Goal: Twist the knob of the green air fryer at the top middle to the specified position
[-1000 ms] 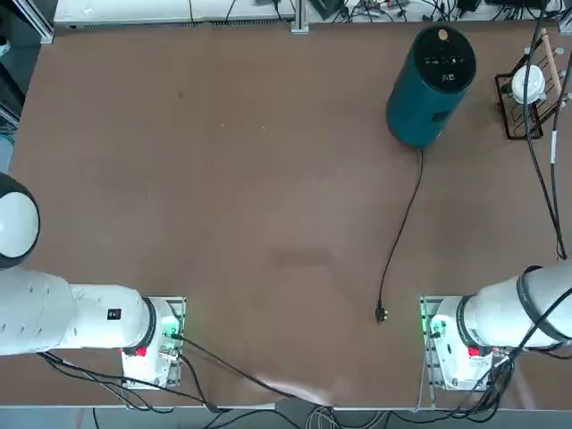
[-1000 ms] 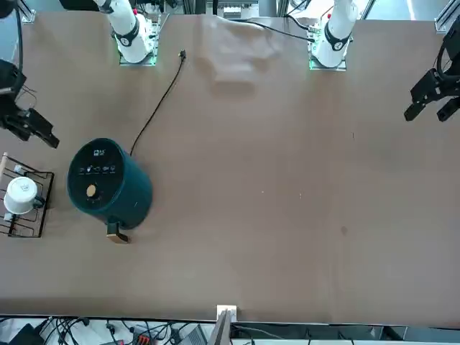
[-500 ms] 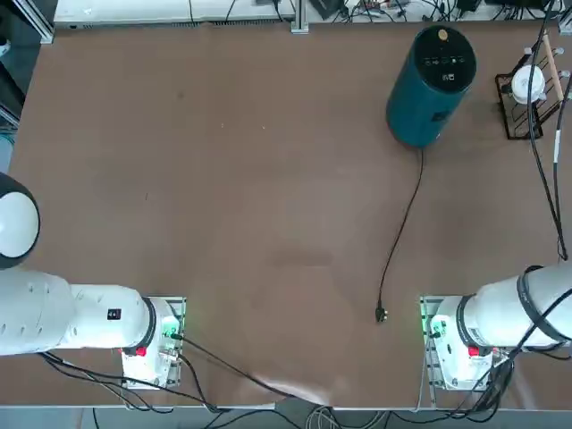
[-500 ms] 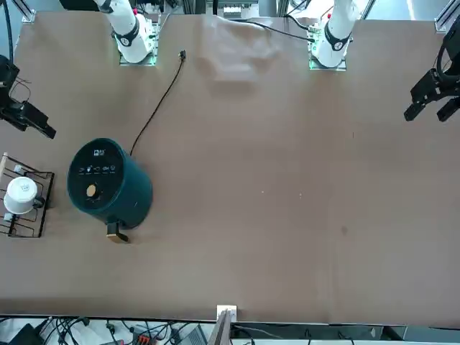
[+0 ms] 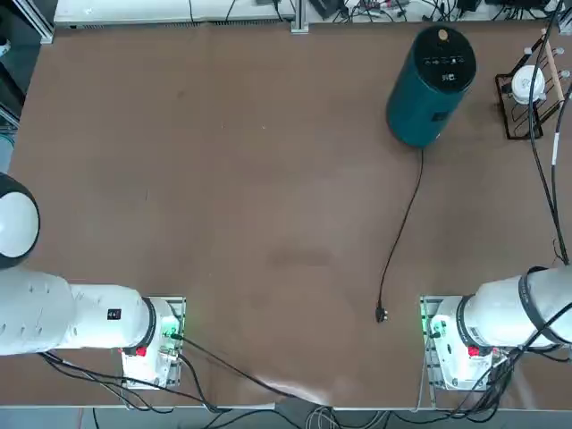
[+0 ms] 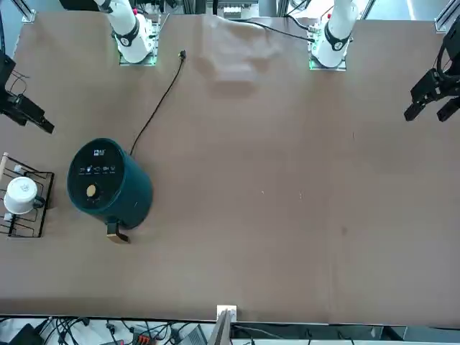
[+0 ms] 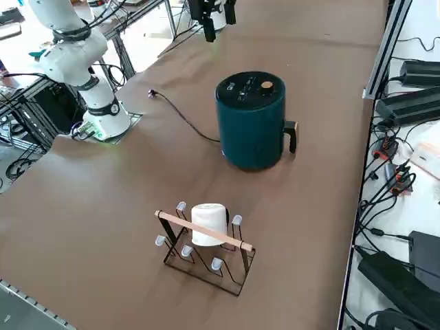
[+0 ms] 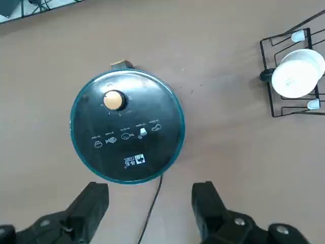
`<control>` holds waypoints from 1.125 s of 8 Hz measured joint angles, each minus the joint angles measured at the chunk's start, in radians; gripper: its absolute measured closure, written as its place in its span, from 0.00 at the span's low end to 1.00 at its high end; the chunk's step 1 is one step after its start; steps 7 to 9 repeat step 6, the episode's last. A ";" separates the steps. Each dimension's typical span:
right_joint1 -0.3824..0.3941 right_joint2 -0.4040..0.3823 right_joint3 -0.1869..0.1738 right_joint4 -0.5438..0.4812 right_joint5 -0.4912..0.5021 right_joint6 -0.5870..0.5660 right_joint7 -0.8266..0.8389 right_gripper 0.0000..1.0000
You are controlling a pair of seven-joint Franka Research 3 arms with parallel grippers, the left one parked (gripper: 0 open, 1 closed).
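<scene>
Only our right gripper (image 6: 29, 115) has shifted over the last second: in the front view it has drifted from beside the rack (image 6: 21, 223) toward the table's edge, farther from the fryer (image 6: 108, 188), while fryer, cord (image 5: 402, 234) and rack lie where they lay. Our claw is spread wide and holds nothing; the wrist view shows both fingers (image 8: 89, 206) apart, high above the table, looking straight down on the fryer's lid. In the top view the fryer stands at about 1 o'clock from the table's middle, near the far edge, upright, with the knob (image 8: 114, 100) on its lid well clear of the fingers. We cannot read where the knob points, nor what setting is wanted, so whether it is already turned or yet to be turned we cannot say: a claw hanging high and empty over the fryer would fit a run-in toward the knob as well as a pull-back from it. For room, the lid is bare apart from the knob and printed icons; the handle (image 7: 292, 135) juts toward the far edge. At roughly 3 o'clock from the fryer sits the wire rack with 1 white cup (image 5: 527, 83), apart from it, and the cord trails off at 6 o'clock toward our base, unplugged. Most of the table (image 5: 223, 179) is open.
</scene>
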 joint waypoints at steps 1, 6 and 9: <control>0.000 0.000 0.000 0.000 0.000 0.001 0.000 0.00; 0.000 0.000 0.000 0.000 0.000 0.005 -0.002 0.00; 0.000 0.000 0.000 0.000 0.000 0.005 -0.002 0.00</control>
